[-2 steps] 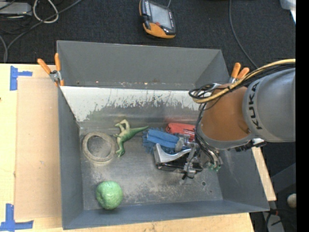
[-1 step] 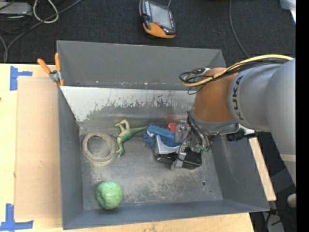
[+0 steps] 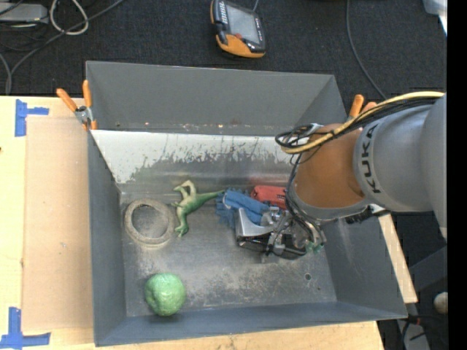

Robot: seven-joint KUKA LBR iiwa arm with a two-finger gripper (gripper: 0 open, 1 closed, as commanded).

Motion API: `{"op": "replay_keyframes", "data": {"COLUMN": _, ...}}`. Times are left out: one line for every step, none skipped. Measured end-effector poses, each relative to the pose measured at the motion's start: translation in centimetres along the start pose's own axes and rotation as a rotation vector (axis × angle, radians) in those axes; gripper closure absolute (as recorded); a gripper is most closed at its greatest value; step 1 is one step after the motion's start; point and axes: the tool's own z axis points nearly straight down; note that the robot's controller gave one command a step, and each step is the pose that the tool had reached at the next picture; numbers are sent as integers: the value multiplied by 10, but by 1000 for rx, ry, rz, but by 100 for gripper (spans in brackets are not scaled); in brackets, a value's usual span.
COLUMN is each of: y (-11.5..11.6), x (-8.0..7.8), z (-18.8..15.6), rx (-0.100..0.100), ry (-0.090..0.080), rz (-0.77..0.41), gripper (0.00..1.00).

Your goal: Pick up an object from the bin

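My gripper [image 3: 271, 240] is low in the right half of the bin, close to the floor. Its left end sits right beside a blue plastic thing [image 3: 239, 203], just below and to the right of it. A red thing [image 3: 268, 193] lies behind the blue one, near the back wall and partly hidden by the arm. A green toy dinosaur [image 3: 187, 204] lies left of the blue thing, its tail pointing toward it.
A clear tape roll [image 3: 148, 223] lies flat at the left, next to the dinosaur. A green ball [image 3: 165, 294] rests near the front left corner. The arm with its orange cover fills the bin's right side.
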Motion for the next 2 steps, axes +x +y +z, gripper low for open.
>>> {"op": "replay_keyframes", "data": {"y": 0, "x": 0, "z": 0, "rx": 0, "ry": 0, "rz": 0, "gripper": 100}}
{"op": "replay_keyframes", "data": {"y": 0, "x": 0, "z": -2, "rx": 0, "ry": 1, "rz": -1, "gripper": 100}}
